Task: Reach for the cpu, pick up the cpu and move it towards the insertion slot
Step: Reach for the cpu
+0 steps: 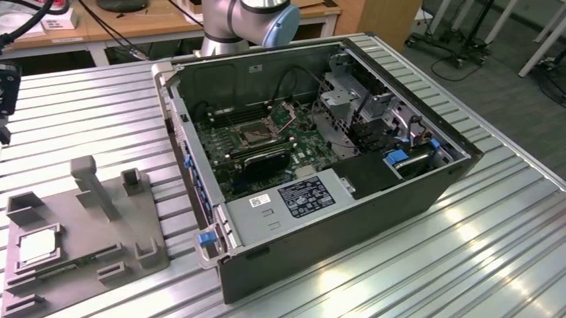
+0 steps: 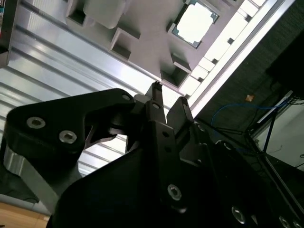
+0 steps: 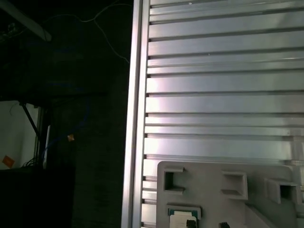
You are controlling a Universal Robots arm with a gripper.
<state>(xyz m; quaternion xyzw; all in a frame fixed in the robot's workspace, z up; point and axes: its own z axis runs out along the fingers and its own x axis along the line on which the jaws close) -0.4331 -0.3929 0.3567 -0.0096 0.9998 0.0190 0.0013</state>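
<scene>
The cpu (image 1: pixel 36 246) lies flat in a recess of the grey tray (image 1: pixel 132 218) at the exterior view's lower left, silvery face up. It also appears in both wrist views, as a bright square cpu (image 2: pixel 194 21) and as a cpu (image 3: pixel 184 216) cut off by the picture's edge. My gripper (image 2: pixel 169 97) hangs above the ribbed table beside the tray, some way short of the chip. Its black fingers (image 2: pixel 156 95) stand slightly open with nothing between them. The insertion slot (image 1: pixel 256 136) sits on the green board inside the open computer case (image 1: pixel 354 218).
The tray (image 3: pixel 213 190) carries several upright posts (image 1: pixel 93 189) and small pockets. The table's edge (image 3: pixel 135 118) runs close to the tray, with dark floor and cables beyond. The arm's base (image 1: pixel 248 20) stands behind the case. A dark part of the arm's end (image 1: pixel 5 99) shows at the left edge.
</scene>
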